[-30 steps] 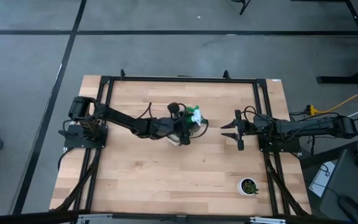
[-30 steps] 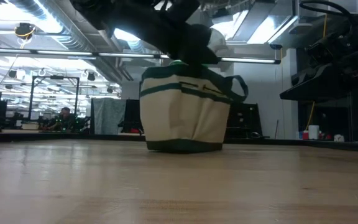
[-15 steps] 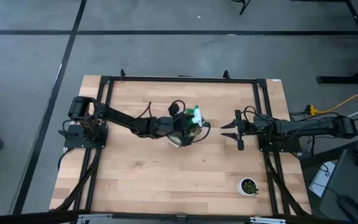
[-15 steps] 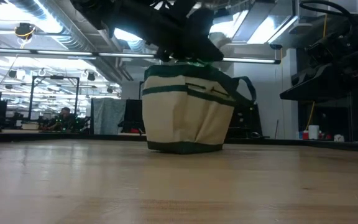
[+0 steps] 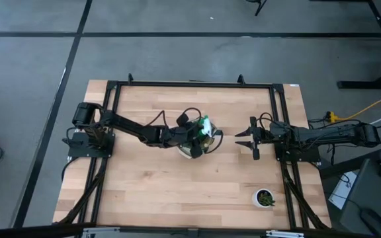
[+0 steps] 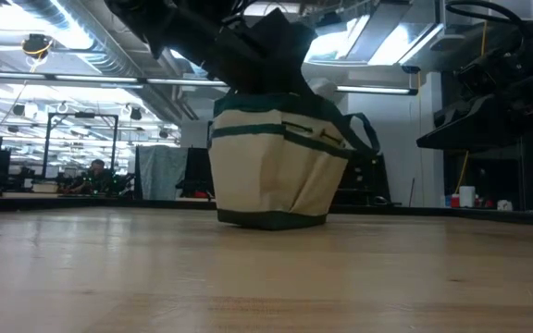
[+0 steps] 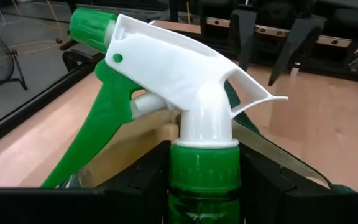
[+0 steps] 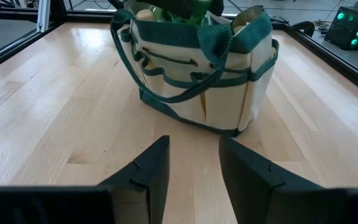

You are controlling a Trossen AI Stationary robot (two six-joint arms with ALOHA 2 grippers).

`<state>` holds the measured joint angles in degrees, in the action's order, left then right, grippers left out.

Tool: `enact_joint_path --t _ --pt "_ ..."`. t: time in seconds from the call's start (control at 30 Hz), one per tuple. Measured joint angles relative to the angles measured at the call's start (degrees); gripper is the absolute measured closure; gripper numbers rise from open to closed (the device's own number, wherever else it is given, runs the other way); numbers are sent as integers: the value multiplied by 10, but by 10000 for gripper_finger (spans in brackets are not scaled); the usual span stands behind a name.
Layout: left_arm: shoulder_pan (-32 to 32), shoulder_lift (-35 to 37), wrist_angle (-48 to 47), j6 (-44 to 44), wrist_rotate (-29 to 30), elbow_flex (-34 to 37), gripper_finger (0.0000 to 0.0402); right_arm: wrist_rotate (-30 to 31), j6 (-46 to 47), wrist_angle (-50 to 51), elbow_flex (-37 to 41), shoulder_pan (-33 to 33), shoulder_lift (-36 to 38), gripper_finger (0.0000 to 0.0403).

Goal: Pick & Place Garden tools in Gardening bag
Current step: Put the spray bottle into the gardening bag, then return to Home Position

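Over the last second the left gripper (image 5: 196,135) has lowered slightly over the gardening bag (image 6: 276,162) mid-table, still clasping the green spray bottle (image 7: 194,118) by its neck, so the drop seems imminent; the right gripper (image 5: 242,137) waits part-open.

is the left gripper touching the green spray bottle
Touching: the left wrist view shows the left gripper clamped on both sides of the green spray bottle with white trigger.
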<state>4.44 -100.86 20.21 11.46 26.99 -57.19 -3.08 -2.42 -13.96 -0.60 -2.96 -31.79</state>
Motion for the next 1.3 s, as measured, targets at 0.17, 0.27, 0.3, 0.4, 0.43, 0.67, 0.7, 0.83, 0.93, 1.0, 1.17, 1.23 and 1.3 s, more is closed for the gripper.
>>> enact_joint_path --t 0.17,0.27,0.3,0.4,0.43,0.67,0.7,0.83,0.93,1.0,1.17,1.23,1.3 --pt "1 0 -3 5 3 0 223 0 0 0 0 0 0 259" --pt "1 0 -4 18 4 0 202 0 0 0 0 0 0 259" --pt "1 0 -4 18 5 0 195 0 0 0 0 0 0 259" --pt "1 6 -9 19 10 1 173 0 0 0 0 0 0 259" --pt "1 7 -5 19 11 1 167 0 0 0 0 0 0 259" --pt "6 52 -6 18 4 1 140 0 0 0 0 0 0 259" --pt "8 59 -8 12 4 1 140 0 0 0 0 0 0 259" --pt "16 83 -17 0 14 1 144 0 0 0 0 0 0 259" --pt "16 89 -61 9 34 0 159 0 0 0 0 0 0 259" --pt "16 89 -100 32 37 0 177 0 0 0 0 0 0 259" --pt "16 82 -192 93 24 0 238 0 0 0 0 0 0 259" --pt "16 83 -210 106 6 0 263 0 0 0 0 0 0 259" --pt "15 78 -214 116 -17 -1 288 0 0 0 0 0 0 259"
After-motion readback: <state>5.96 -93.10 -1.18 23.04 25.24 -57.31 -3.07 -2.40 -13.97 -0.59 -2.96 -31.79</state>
